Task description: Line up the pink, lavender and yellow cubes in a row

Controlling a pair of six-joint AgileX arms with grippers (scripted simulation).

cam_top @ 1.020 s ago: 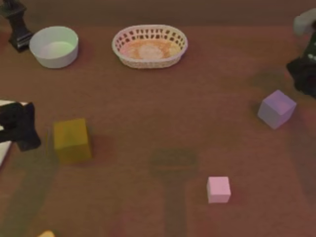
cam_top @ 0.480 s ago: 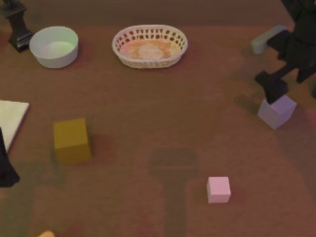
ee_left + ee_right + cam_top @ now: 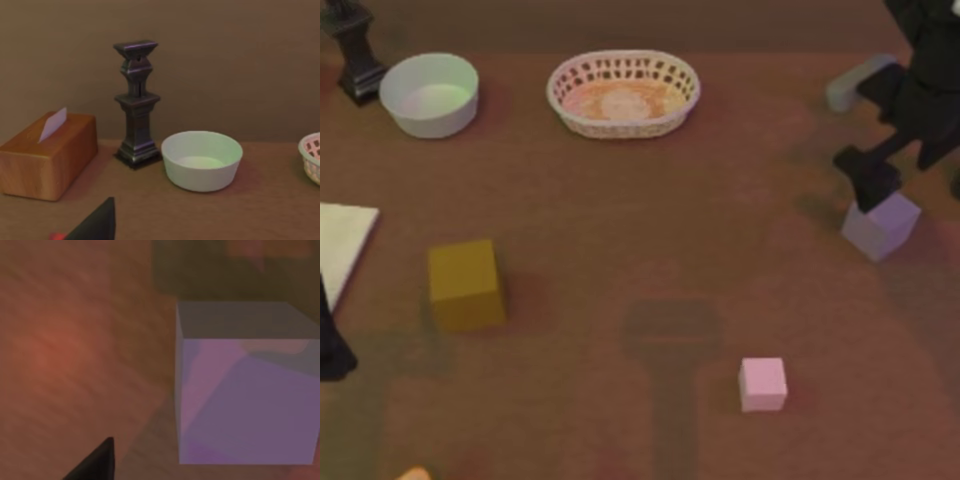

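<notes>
Lavender cube [image 3: 882,226] just below right jaws

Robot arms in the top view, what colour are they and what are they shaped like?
Both are black and blocky. The right arm's end effector has a dark angular body, with a pale grey rounded piece on the arm. Of the left arm, only a black bit shows at the left edge.

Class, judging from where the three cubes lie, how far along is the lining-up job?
Nothing is lined up: the yellow cube, pink cube and lavender cube lie scattered. In hand: the right gripper is at the lavender cube. The left arm sits parked at the left edge. All placing remains.
</notes>
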